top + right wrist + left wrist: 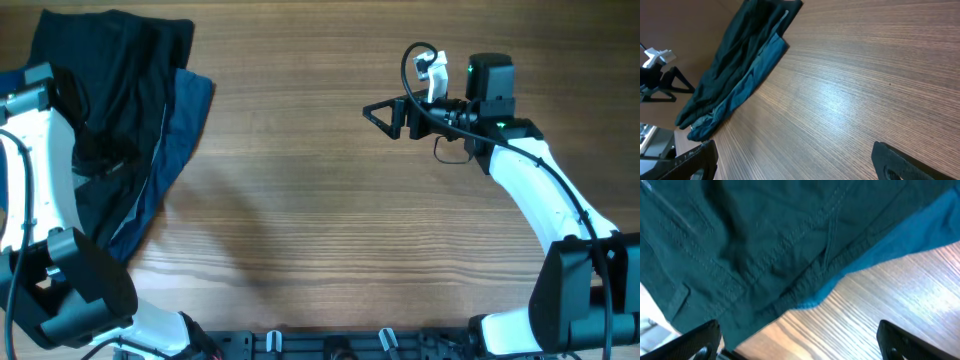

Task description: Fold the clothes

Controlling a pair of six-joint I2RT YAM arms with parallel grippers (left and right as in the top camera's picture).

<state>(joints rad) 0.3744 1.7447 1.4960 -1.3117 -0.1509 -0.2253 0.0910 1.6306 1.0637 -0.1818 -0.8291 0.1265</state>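
Note:
The black shorts (120,55) lie crumpled at the table's far left, on top of a navy blue garment (185,115). In the left wrist view the dark stitched fabric (765,235) fills the upper frame, with the blue garment's (920,230) edge beside it. My left gripper (800,342) is open and empty, hovering over the pile's edge (105,150). My right gripper (383,115) is open and empty above bare table at the upper middle right. The right wrist view (795,165) shows its fingers wide apart, with the shorts (740,55) far off.
The wooden table (330,230) stretches between the pile and the right arm. The navy garment also shows under the shorts in the right wrist view (750,82). A pale patch (697,122) shows at the pile's near end.

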